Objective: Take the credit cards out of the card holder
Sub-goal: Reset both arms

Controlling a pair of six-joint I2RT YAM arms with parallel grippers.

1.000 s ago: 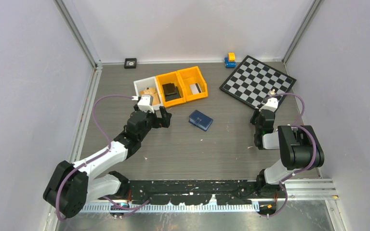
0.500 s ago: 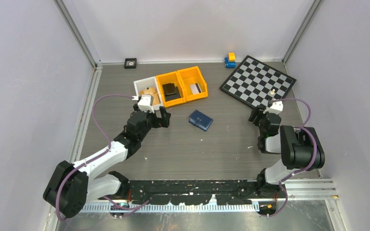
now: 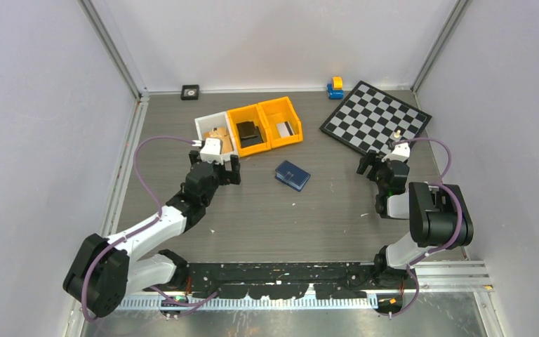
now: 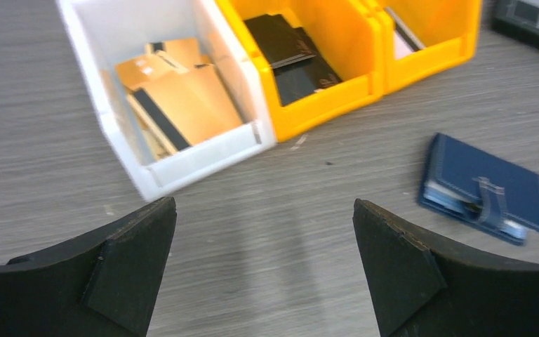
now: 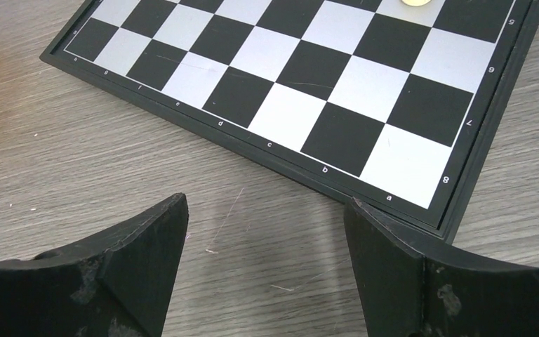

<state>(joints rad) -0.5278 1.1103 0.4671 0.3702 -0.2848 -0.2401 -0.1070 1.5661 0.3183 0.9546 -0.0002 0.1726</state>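
The navy card holder (image 3: 292,175) (image 4: 484,186) lies folded on the table, its snap tab across the edge and pale layers showing at its side. Tan credit cards (image 4: 182,105) with a dark stripe lie in the white bin (image 3: 206,125). Dark cards (image 4: 291,56) lie in the orange bin (image 3: 247,116) beside it. My left gripper (image 3: 215,161) (image 4: 263,207) stands open and empty, left of the holder and just in front of the bins. Far to the right my right gripper (image 3: 375,163) (image 5: 265,203) is open and empty, over bare table at the chessboard's near edge.
A second orange bin (image 3: 284,112) holds a pale striped card. The chessboard (image 3: 375,118) (image 5: 309,77) sits back right with a small pale piece (image 3: 396,133). A blue-and-yellow toy (image 3: 335,87) and a black square item (image 3: 190,92) lie by the back wall.
My right gripper has opened wide and barely moved from its place. The left gripper has turned slightly and stays open.
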